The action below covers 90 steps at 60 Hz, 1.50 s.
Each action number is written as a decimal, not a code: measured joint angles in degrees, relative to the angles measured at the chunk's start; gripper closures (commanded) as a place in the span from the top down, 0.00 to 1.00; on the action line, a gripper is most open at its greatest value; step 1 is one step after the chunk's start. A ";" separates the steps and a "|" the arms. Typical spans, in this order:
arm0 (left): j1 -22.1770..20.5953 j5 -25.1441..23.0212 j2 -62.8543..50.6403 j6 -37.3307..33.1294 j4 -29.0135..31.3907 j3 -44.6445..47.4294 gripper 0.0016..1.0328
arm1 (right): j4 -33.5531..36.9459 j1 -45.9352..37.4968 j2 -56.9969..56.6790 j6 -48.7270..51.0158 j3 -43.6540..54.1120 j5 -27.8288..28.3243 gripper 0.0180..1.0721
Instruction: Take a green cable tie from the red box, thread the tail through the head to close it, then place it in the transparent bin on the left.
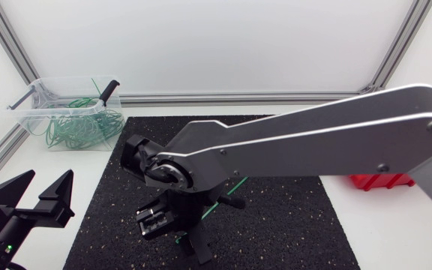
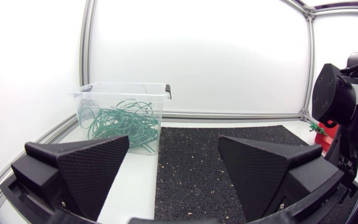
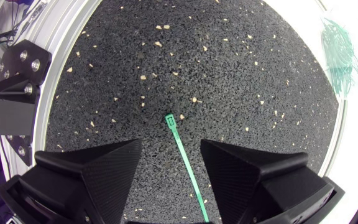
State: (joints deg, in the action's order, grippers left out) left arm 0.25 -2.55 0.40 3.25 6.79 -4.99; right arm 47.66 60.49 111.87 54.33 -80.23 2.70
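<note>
Green cable tie [image 3: 187, 168], straight and unclosed, runs unpinched between the right gripper [image 3: 171, 144]'s wide-spread fingers over the black mat [image 3: 229, 81]; left gripper [image 2: 174, 142] gapes empty, bare mat ahead, transparent bin [image 2: 120, 99] beside its edge

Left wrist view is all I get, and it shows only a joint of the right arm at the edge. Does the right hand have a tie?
Observer: A green cable tie lies straight between the right hand fingers. They stand wide apart and do not touch it.
Operator: Is it closed into a loop?
Observer: No. Its head sits free ahead of the fingers, with nothing threaded through it.
Operator: Where is that on the table?
Observer: From above, the right hand is over the black mat, toward its front.
</note>
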 measured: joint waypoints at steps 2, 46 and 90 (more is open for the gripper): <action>0.00 0.00 0.00 0.00 0.00 0.00 0.97 | -0.17 0.15 0.42 0.24 0.00 -0.02 0.56; 0.00 0.00 0.00 0.00 0.02 0.00 0.97 | -1.62 1.73 5.99 2.01 -1.86 0.07 0.32; -0.02 0.00 0.00 -0.26 0.00 0.00 0.97 | 5.29 -0.96 4.74 2.71 -7.30 1.22 0.05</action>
State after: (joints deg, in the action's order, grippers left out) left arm 0.23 -2.55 0.40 2.98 6.79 -4.99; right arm 52.95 59.53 116.62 57.04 -87.53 3.92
